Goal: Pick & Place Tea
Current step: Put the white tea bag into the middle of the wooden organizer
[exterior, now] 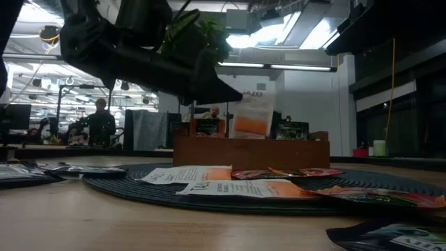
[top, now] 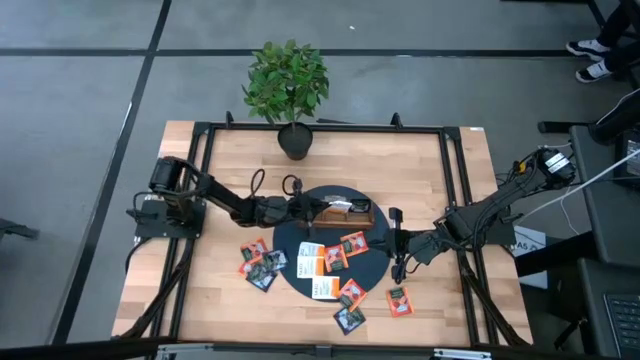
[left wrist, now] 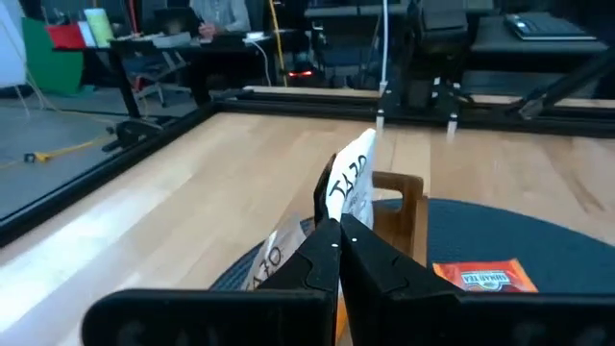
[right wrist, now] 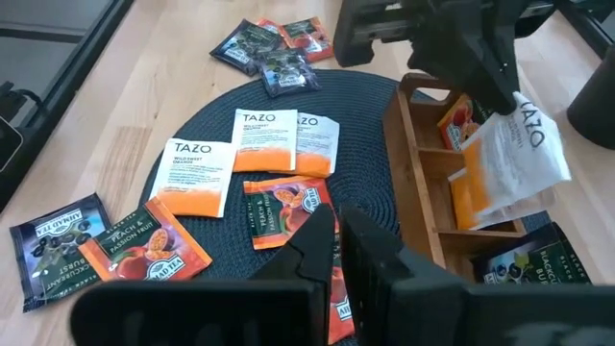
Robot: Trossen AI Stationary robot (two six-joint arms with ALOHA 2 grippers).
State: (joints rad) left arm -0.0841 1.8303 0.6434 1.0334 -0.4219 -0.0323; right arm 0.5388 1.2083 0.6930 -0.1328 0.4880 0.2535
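Observation:
My left gripper reaches from the table's left over the brown wooden tray and is shut on a white-and-orange tea sachet. The sachet's lower edge is level with the tray's rim. An orange sachet and a dark one stand in the tray's outer compartments. More tea sachets lie flat on the dark round mat. My right gripper hovers shut over the mat's right edge with nothing in it. My left gripper pinches the white-and-orange sachet by its upper corner between its two fingertips. The fingers come nearly level from the table's left. The sachet hangs upright below and ahead of them, over the tray's middle compartment; whether it touches the tray I cannot tell.
Loose sachets lie on the bare wood left of the mat and near its right front. A potted plant stands at the table's far edge. A black frame runs around the tabletop.

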